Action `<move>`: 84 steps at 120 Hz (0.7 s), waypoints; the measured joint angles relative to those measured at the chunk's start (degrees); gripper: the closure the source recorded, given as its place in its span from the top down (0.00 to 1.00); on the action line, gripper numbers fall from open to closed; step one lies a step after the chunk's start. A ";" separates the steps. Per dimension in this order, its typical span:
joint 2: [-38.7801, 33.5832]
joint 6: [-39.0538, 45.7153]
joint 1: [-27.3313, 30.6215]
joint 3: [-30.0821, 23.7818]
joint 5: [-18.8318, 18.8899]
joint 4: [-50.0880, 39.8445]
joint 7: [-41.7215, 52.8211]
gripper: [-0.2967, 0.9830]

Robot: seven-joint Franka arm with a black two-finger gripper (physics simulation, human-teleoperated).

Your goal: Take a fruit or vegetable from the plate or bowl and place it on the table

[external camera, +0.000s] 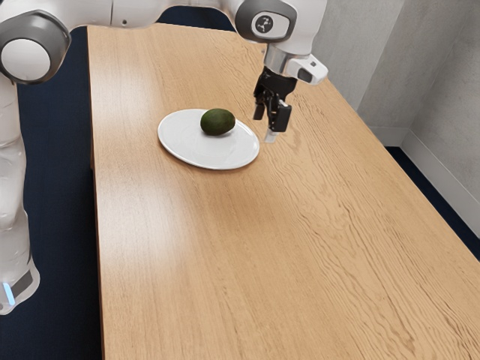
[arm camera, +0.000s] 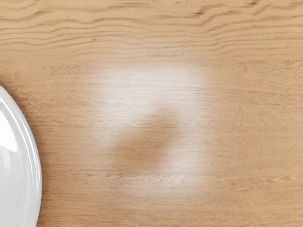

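My gripper (external camera: 265,126) hangs above the table beside the plate's rim, on the exterior view's right of the plate. Its two fingers stand apart with nothing between them, so it is open. A dark green avocado (external camera: 217,122) lies on the white plate (external camera: 180,147), toward the rim farther from the exterior camera. In the wrist view, part of the plate (arm camera: 21,156) appears at the edge, and bare wood lies under my hand.
The wooden table (external camera: 202,262) stretches toward the exterior camera, with its long edge and a grey wall (external camera: 442,90) at the exterior view's right. A soft shadow falls on the wood (arm camera: 236,142) below the hand.
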 joint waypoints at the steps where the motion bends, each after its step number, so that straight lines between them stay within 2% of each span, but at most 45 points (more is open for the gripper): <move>1: 1.56 -0.24 1.56 -1.58 0.20 2.93 0.01 0.77; 8: 7.71 -1.66 8.09 -7.79 1.25 14.72 0.04 0.77; 20: 10.41 -3.34 14.72 -10.46 2.20 19.83 0.09 0.77; 69: 11.55 -5.81 17.63 -10.65 2.99 20.24 0.99 0.77; 84: 11.55 -8.36 19.16 -8.93 3.00 20.09 1.03 0.77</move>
